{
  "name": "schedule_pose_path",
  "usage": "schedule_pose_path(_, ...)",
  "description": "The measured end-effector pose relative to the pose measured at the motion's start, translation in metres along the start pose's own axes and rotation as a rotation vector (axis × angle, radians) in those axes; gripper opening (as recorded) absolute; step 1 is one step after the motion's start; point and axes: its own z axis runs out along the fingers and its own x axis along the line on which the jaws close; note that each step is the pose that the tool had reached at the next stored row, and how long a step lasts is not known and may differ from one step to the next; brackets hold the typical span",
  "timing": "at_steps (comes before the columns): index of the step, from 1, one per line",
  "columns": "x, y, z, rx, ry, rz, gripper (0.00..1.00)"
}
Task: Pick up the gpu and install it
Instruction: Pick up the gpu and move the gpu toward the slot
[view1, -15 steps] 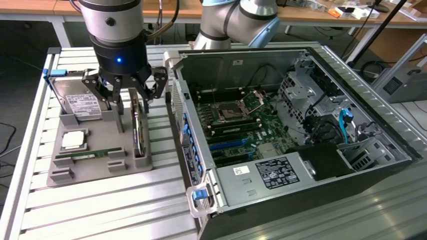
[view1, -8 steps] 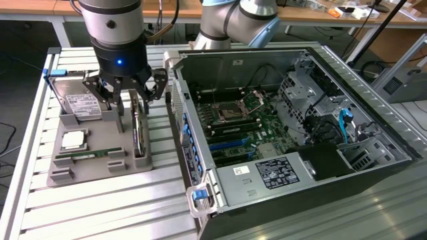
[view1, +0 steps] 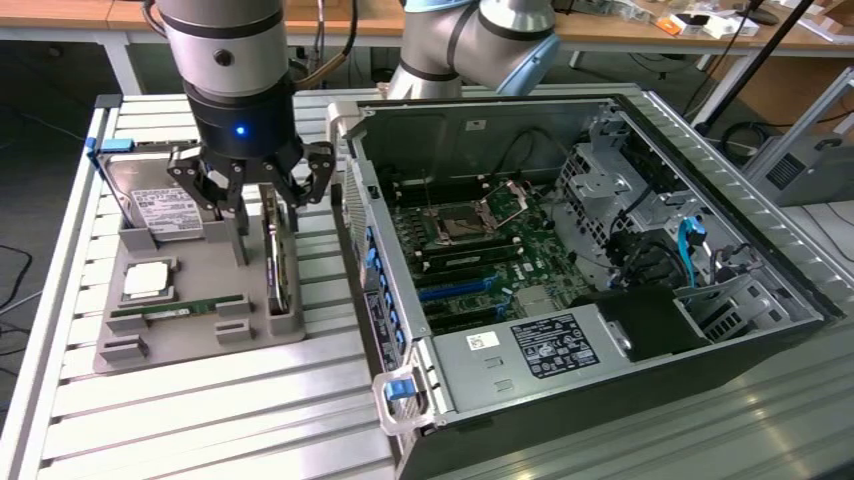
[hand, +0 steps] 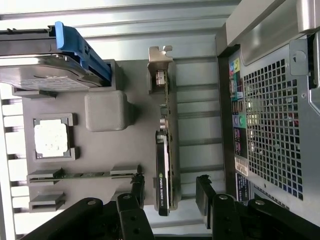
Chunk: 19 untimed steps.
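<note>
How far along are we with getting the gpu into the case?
Nothing is finished yet. The gpu stands on edge in the gray holder beside the case, not lifted. In hand: the gripper is open, its fingers on either side of the gpu, not closed on it. Left: the grasp, the lift and the seating; the blue slots look empty.

Slatted metal bench (view1: 200, 410), silver-grey. Resting on it toward the exterior view's left, a grey parts holder (view1: 187, 350); just beside that, toward the right, an open computer case (view1: 467, 125) lying on its side.
</note>
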Motion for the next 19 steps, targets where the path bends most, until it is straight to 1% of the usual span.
schedule_pose_path(19,0.000,0.0003,0.0121,0.0000,0.0000,0.000,0.54)
